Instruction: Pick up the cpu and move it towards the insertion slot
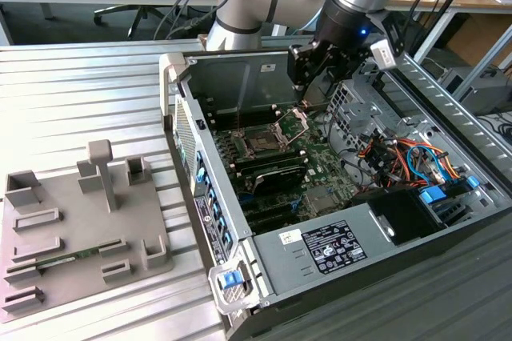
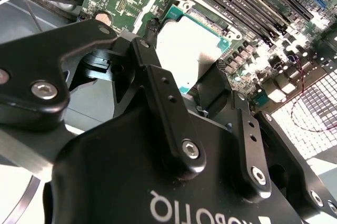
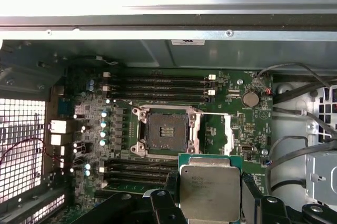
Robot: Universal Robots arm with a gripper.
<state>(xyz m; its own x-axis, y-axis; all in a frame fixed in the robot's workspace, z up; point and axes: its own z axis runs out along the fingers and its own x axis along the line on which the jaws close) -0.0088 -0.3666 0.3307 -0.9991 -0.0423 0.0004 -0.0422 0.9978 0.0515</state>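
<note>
My pincer is closed on the cpu, its two black fingers pressing opposite edges so the silvery top stays bare between them. I hold it lifted above the green motherboard inside the open computer case. The insertion slot lies near the board's middle, frame swung open, just beside the cpu's forward edge.
</note>
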